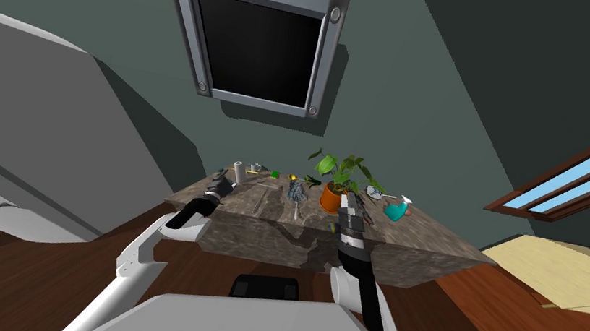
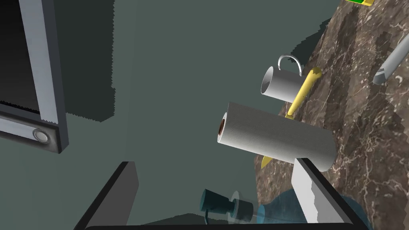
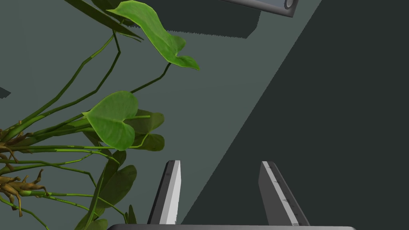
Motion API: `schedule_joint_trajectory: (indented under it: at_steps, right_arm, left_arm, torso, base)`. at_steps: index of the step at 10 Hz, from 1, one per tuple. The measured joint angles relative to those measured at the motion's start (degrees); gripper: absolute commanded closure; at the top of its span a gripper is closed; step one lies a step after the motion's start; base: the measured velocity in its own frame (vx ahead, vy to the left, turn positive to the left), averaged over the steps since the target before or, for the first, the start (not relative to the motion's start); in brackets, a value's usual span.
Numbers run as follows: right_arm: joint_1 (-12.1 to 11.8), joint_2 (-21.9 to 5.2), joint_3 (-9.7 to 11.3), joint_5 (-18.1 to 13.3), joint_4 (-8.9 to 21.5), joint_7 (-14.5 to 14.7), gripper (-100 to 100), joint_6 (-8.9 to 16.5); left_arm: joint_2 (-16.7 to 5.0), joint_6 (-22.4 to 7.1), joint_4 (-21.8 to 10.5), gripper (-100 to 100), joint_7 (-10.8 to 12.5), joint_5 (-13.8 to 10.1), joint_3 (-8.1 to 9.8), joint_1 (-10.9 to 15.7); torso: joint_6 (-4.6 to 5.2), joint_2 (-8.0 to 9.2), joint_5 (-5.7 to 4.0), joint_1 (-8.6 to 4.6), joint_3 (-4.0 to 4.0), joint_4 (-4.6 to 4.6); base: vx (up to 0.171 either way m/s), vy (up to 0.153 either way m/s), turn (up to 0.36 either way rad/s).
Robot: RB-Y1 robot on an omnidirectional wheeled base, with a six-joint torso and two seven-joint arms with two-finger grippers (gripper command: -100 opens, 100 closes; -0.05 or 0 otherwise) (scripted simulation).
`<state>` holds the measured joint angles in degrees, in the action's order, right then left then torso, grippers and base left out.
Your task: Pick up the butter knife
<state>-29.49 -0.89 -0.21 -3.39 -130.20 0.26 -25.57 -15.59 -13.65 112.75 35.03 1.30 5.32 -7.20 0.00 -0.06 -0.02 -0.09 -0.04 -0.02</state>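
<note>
On the brown marbled table (image 1: 420, 244) a slim grey utensil, which I take for the butter knife (image 1: 263, 185), lies flat behind the left hand. The left wrist view catches its rounded grey end (image 2: 388, 66) off to the side, beyond a yellow pencil (image 2: 303, 90). My left gripper (image 1: 219, 180) hovers at the table's left end, open (image 2: 213, 161), with an upright paper towel roll (image 2: 275, 137) ahead of it. The right gripper (image 1: 351, 202) is beside the potted plant (image 1: 336, 180), open (image 3: 220, 162) with nothing between its fingers.
A white mug (image 2: 281, 84) lies behind the roll, and a blue bottle with a teal cap (image 2: 239, 208) sits close under the left fingers. A teal watering can (image 1: 394, 209) and a grey bundle (image 1: 295, 190) stand on the table. Plant leaves (image 3: 114, 123) crowd the right hand.
</note>
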Motion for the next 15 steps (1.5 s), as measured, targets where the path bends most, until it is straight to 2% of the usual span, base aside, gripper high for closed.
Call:
schedule_joint_trajectory:
  at_steps: [4,12,15]
  right_arm:
    - [0.00,0.00,0.00,0.00,0.00,0.00,0,0.00]
    - [0.00,0.00,0.00,0.00,0.00,0.00,0,0.00]
    - [0.00,0.00,0.00,0.00,0.00,0.00,0,0.00]
  left_arm:
    - [-0.39,-5.71,-2.70,-100,5.48,-1.04,0.92,3.26]
    - [0.64,-16.05,-10.66,-100,15.98,-2.30,2.50,10.94]
    - [1.26,-19.95,-12.33,-100,19.65,-2.75,3.00,12.72]
  torso:
    - [0.00,0.01,-0.01,-0.01,0.01,0.00]
    - [0.00,0.02,-0.01,-0.01,0.01,0.00]
    - [-0.01,0.01,-0.01,0.00,0.00,0.00]
  base:
    - [0.011,-0.025,0.002]
    - [0.008,-0.024,0.002]
    - [0.012,-0.024,0.003]
